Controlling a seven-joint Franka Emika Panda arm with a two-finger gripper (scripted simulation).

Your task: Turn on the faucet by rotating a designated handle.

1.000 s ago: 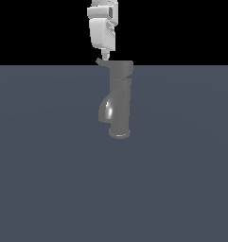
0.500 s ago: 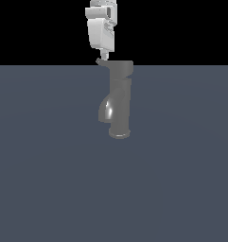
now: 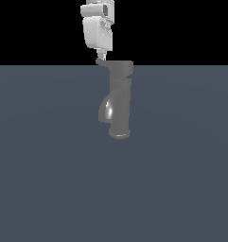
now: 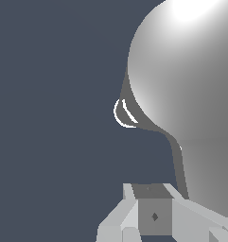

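In the exterior view the faucet (image 3: 119, 101) stood upright on the flat grey floor (image 3: 49, 179), near the middle and toward the far edge where the floor met black. Its spout (image 3: 106, 111) bulged toward the exterior view's left, and open floor lay wide on every side of the flared base. The handle (image 3: 100, 62) poked out from the top cap toward the exterior view's left. The white gripper (image 3: 101, 56) hung right above it, its tip down at the stub and seemingly touching, though contact was too fine to confirm. Whether the fingers were spread or closed could not be told from here.

The right side of the wrist view was filled by the faucet's (image 4: 191, 94) glossy body close beside the camera. A finger (image 4: 153, 215) showed at the frame's edge; the gap between the jaws could not be judged.

Against the frame half a second before, the arm had shifted slightly to the exterior view's left and the faucet sat in the same place, with no visible turn of the handle.
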